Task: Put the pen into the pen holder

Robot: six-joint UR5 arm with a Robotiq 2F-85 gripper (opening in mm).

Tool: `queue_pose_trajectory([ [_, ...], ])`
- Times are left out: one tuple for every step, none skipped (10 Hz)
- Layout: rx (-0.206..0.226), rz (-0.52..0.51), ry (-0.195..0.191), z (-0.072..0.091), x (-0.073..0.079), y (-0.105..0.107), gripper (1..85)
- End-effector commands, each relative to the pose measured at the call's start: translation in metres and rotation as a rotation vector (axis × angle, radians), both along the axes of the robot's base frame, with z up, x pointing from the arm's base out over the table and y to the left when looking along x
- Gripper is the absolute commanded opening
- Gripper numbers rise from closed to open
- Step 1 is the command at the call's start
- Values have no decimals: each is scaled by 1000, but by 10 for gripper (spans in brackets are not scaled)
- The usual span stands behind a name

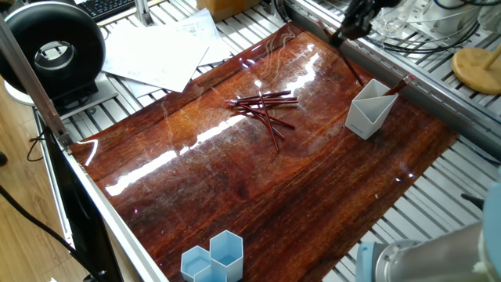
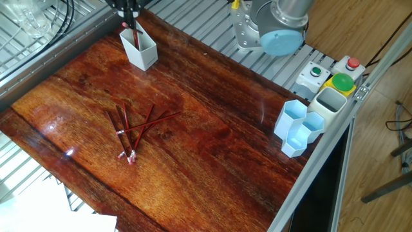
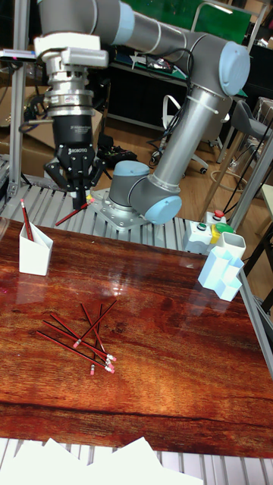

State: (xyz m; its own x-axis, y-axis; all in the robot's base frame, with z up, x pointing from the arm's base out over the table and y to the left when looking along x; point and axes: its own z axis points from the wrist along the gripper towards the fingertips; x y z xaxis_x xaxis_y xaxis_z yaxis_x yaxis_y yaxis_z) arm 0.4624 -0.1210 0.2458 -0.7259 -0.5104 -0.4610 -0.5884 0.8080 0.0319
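The white pen holder [image 1: 368, 113] [image 2: 140, 51] [image 3: 34, 256] stands at the far edge of the wooden board, with one red pen [image 3: 26, 220] leaning inside it. My gripper [image 3: 78, 198] [image 1: 346, 31] [image 2: 131, 16] hangs above and just beside the holder, shut on another red pen [image 3: 74, 214] [image 1: 354, 66] that is tilted, with its lower end toward the cup. Several more red pens [image 1: 266, 108] [image 2: 132, 127] [image 3: 82, 337] lie in a loose crossed pile on the middle of the board.
Light blue hexagonal cups [image 2: 297, 129] [image 1: 215, 262] [image 3: 221, 276] stand at the board's near corner beside a button box [image 2: 335, 80]. The arm's base [image 2: 277, 29] is behind the board. Papers [image 1: 156, 47] and a black round device [image 1: 55, 47] lie off the board.
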Motion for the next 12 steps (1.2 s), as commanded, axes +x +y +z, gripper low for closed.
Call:
queue_pose_trajectory([
  [44,-14,-27,-11,-5,-7,10],
  [54,-15,-38,-16,-4,-10,10],
  [55,-17,-49,-21,-3,-14,10],
  [50,-21,-59,-27,-1,-19,10],
  [51,-21,-61,-29,0,-20,10],
  [52,-27,-59,-31,0,-20,10],
  [55,-33,-56,-34,1,-20,10],
  [53,-41,-55,-35,2,-19,10],
  [55,-45,-52,-35,2,-19,10],
  [43,-48,-37,-38,-2,-22,10],
  [15,-56,-12,-43,-7,-29,10],
  [-43,-89,49,-52,-19,-45,10],
])
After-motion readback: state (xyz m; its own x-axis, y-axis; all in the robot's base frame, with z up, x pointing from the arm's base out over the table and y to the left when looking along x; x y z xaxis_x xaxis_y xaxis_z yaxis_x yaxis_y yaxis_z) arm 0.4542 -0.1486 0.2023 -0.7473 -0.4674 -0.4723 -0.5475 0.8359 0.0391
